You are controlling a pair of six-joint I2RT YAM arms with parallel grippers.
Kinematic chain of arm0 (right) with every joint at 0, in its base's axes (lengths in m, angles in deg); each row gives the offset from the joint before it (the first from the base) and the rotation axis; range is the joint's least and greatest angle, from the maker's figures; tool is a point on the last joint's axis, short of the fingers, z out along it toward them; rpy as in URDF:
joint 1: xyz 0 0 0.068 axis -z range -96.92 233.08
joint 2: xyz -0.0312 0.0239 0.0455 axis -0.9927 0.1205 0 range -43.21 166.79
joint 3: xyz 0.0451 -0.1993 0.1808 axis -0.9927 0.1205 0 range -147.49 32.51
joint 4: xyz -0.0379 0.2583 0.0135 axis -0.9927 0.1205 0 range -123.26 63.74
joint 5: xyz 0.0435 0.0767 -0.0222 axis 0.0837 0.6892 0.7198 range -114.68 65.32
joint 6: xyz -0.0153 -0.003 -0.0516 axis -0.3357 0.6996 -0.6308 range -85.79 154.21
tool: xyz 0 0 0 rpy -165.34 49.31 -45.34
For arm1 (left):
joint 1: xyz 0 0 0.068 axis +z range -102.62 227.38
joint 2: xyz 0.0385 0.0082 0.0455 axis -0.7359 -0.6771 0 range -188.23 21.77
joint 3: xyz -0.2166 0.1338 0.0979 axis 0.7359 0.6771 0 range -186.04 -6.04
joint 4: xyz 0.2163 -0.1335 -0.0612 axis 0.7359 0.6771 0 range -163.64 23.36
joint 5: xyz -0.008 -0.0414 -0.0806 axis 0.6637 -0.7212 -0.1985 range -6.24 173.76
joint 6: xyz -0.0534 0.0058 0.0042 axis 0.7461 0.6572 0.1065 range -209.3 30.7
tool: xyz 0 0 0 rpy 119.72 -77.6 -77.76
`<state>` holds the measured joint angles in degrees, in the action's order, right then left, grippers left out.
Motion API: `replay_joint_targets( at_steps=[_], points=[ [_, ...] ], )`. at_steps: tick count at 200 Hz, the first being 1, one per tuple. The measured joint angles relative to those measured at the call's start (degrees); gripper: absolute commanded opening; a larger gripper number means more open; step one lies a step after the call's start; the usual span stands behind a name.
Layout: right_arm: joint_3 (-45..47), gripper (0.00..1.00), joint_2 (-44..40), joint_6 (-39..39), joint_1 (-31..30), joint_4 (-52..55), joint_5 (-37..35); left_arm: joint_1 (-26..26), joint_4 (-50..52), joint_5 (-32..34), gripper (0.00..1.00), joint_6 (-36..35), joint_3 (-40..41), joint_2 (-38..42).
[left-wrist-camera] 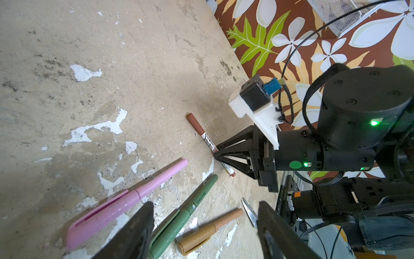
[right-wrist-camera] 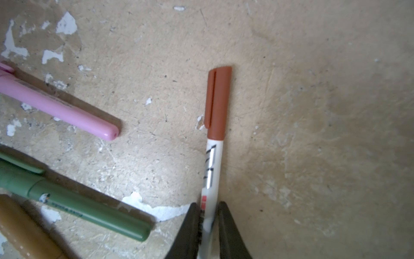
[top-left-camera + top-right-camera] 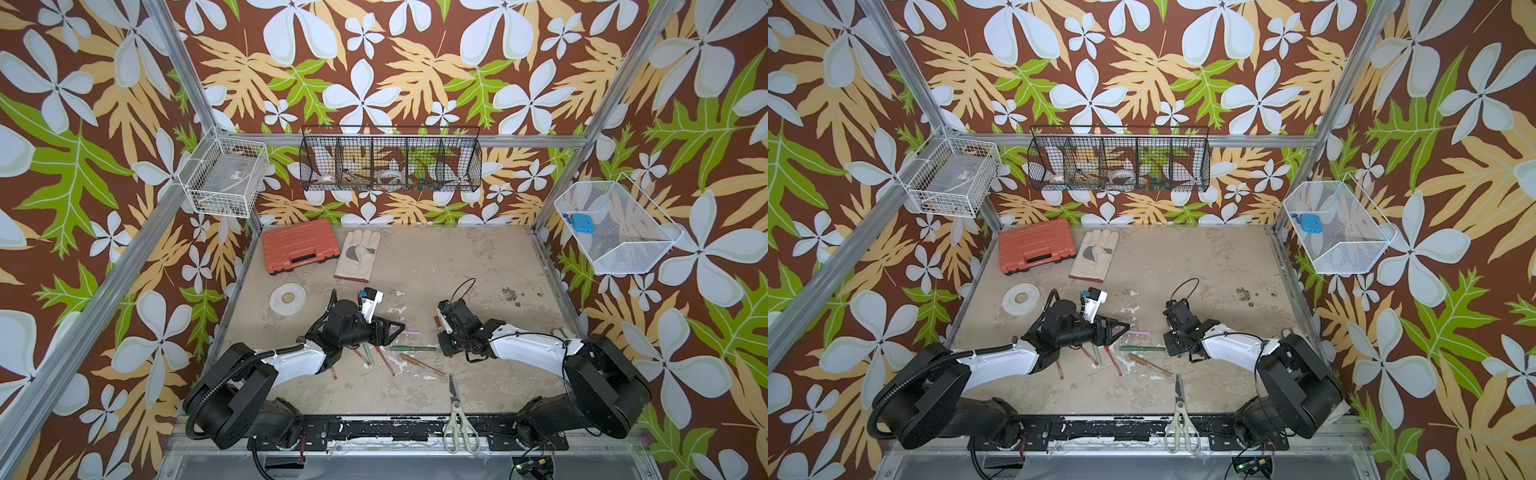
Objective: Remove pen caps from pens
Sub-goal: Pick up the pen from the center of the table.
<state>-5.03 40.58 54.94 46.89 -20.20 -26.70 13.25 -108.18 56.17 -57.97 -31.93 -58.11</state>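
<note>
In the right wrist view a white marker (image 2: 210, 175) with a brown cap (image 2: 218, 101) lies on the table. My right gripper (image 2: 208, 206) is shut on its barrel, one finger pressed against each side. The left wrist view shows the same grip from the side, right gripper (image 1: 216, 154) on the marker (image 1: 207, 140). My left gripper (image 1: 205, 204) is open and empty above capped pens: a pink pen (image 1: 125, 201), a dark green pen (image 1: 190, 208) and a gold-brown pen (image 1: 208, 233). Red pens (image 3: 384, 359) lie partly under the left arm in both top views.
Cream-handled scissors (image 3: 457, 411) lie at the front edge, tips toward the pens. A red tool case (image 3: 299, 249), a work glove (image 3: 357, 253) and a tape roll (image 3: 287, 297) sit at the back left. Wire baskets (image 3: 390, 162) hang on the walls.
</note>
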Motion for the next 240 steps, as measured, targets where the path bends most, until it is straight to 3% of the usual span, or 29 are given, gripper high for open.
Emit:
replay_joint_targets(
  at_steps=[61,145,191,240],
  points=[
    [0.07,0.09,0.22,-0.04,0.00,-0.63,-0.87,0.00,0.02,0.63,0.74,-0.37,0.00,0.02],
    [-5.60,0.07,-2.97,-2.14,0.28,0.46,-0.39,-0.02,1.92,2.27,0.75,-0.57,-1.07,1.57],
    [-9.86,0.07,-7.28,-6.60,0.46,-3.98,8.17,-0.04,5.55,8.96,0.82,2.03,-6.80,9.03],
    [-10.95,0.07,-8.48,-10.51,0.31,-11.69,19.54,-0.04,8.11,19.02,0.80,3.74,-11.78,11.43]
  ],
)
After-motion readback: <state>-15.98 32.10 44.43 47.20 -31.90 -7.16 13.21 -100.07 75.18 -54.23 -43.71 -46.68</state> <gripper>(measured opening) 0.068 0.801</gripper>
